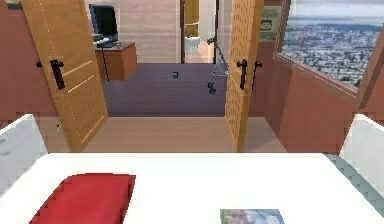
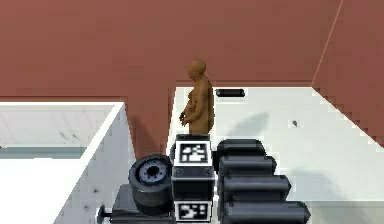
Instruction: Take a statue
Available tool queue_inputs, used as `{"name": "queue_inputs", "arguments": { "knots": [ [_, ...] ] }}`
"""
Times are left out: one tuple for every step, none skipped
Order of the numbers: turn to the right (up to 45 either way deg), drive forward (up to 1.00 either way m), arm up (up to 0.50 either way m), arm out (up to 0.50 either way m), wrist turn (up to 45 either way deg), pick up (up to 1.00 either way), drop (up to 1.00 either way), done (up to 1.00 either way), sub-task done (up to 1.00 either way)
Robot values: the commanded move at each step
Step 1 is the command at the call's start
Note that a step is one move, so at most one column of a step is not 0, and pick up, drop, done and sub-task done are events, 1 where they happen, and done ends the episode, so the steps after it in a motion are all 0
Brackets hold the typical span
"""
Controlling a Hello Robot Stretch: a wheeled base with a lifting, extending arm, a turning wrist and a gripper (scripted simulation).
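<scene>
Tool [image 2: 142, 186] dark, round-bodied — hold cannot be told, slim brown statue [image 2: 198, 100] upright on smooth white surface [image 2: 300, 150]

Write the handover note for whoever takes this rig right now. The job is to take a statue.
Gripper: low in the arm side view, left of the arm's markers. I cannot tell whether it holds anything.
Statue: a brown figure, upright, apparently standing on the white surface just beyond the arm. A small dark flat thing lies behind it.
Done: the robot is alongside the statue, with the arm reaching toward it.
Left: the statue is not yet lifted clear. Grasp it and raise it.
</scene>
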Motion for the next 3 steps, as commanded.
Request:
{"name": "queue_inputs", "arguments": {
  "knots": [
    [0.0, 0.0, 0.0, 0.0, 45.0, 0.0, 0.0, 0.0, 0.0],
    [0.0, 0.0, 0.0, 0.0, 45.0, 0.0, 0.0, 0.0, 0.0],
    [0.0, 0.0, 0.0, 0.0, 45.0, 0.0, 0.0, 0.0, 0.0]
  ]
}}
